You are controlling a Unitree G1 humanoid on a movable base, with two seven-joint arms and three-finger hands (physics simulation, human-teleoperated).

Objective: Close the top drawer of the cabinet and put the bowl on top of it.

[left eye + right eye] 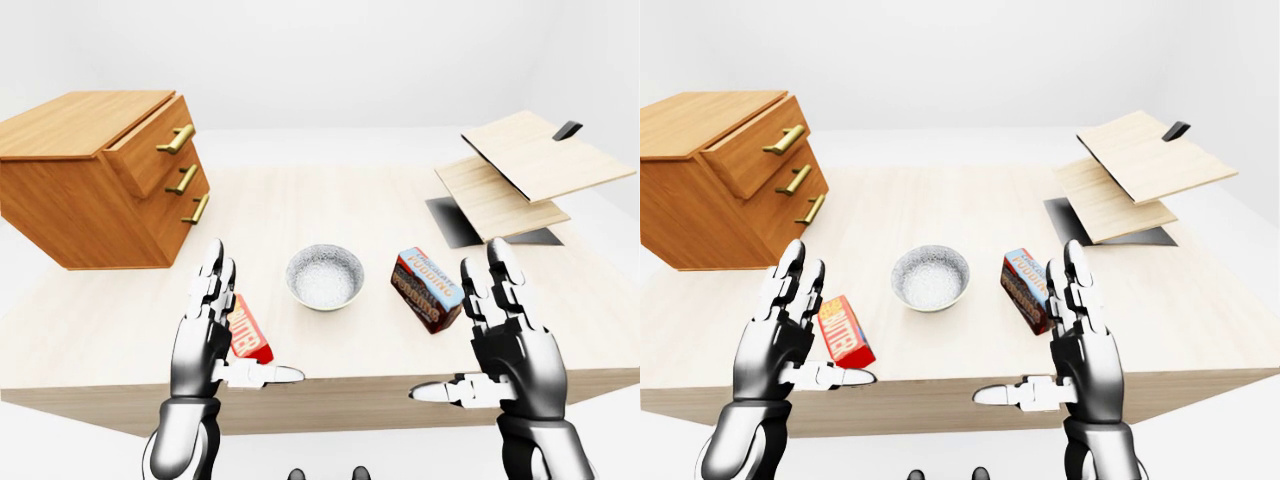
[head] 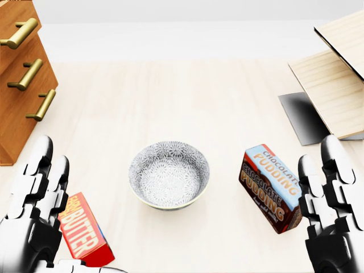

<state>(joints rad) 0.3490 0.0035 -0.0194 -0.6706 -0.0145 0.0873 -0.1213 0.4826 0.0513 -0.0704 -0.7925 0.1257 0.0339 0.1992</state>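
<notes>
A wooden cabinet (image 1: 75, 180) stands at the table's upper left in the left-eye view. Its top drawer (image 1: 152, 145) juts out, pulled partly open, with a brass handle (image 1: 176, 139). A grey patterned bowl (image 2: 169, 174) sits upright in the middle of the table, empty. My left hand (image 1: 225, 335) is raised near the table's near edge, left of the bowl, fingers spread and open. My right hand (image 1: 478, 345) is raised at the right, likewise open, holding nothing. Both hands are apart from the bowl and the cabinet.
A red butter box (image 2: 84, 231) lies just right of my left hand. A chocolate pudding box (image 2: 271, 187) stands tilted between the bowl and my right hand. Stacked wooden boards (image 1: 525, 170) on a dark mat (image 1: 455, 222) occupy the table's upper right.
</notes>
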